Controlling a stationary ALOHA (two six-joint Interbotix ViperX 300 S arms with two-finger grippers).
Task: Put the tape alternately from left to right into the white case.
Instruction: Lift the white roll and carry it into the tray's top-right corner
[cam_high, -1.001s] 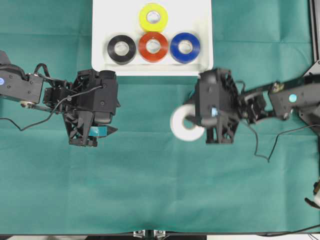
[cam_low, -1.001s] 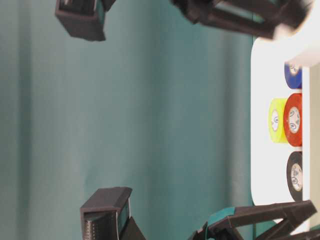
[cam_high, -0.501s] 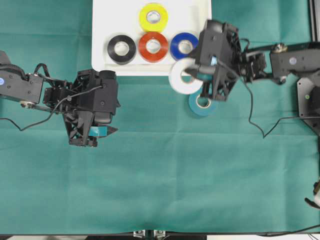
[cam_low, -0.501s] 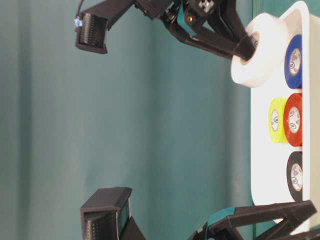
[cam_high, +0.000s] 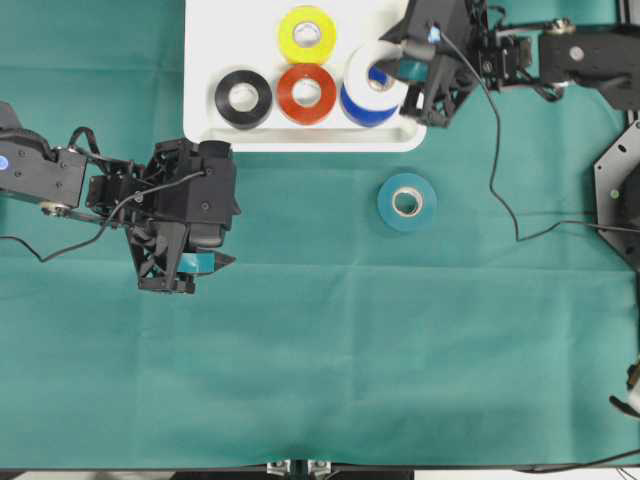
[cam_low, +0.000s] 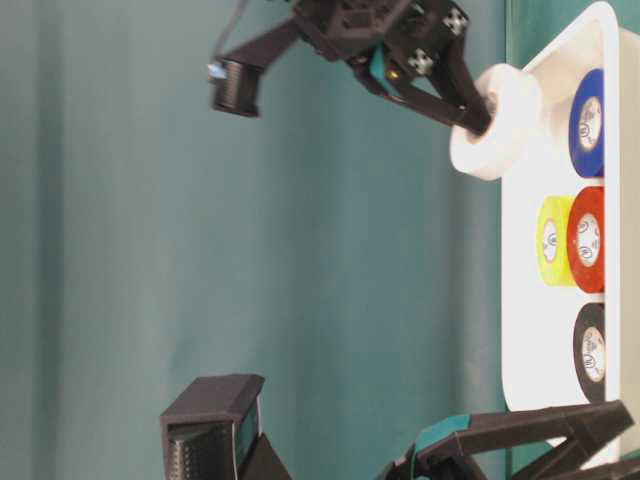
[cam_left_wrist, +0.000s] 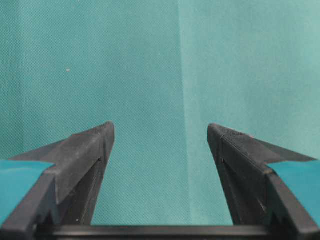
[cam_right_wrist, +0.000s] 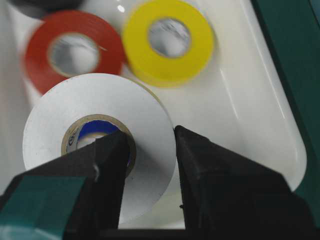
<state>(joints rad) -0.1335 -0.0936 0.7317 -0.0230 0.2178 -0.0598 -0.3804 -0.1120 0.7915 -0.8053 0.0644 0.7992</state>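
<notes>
The white case (cam_high: 200, 62) lies at the top of the green cloth. In it sit a black roll (cam_high: 243, 98), a red roll (cam_high: 306, 93), a yellow roll (cam_high: 306, 35) and a blue roll (cam_high: 360, 110). My right gripper (cam_high: 386, 64) is shut on the white roll (cam_high: 366, 62), one finger through its core and one outside, holding it in the air just over the blue roll. The wrist view shows that grip (cam_right_wrist: 150, 140) on the white roll (cam_right_wrist: 145, 115). A teal roll (cam_high: 406, 202) lies flat on the cloth below the case. My left gripper (cam_left_wrist: 160, 132) hangs open over bare cloth.
The case's right wall (cam_right_wrist: 260, 100) curves up close beside my right fingers. The left arm (cam_high: 60, 175) reaches in from the left edge, below the case's lower left corner. Cables (cam_high: 505, 215) trail off the right arm over the cloth.
My right gripper has carried the white roll up from the cloth to above the blue roll in the case, which uncovered the teal roll. The left arm has not moved.
</notes>
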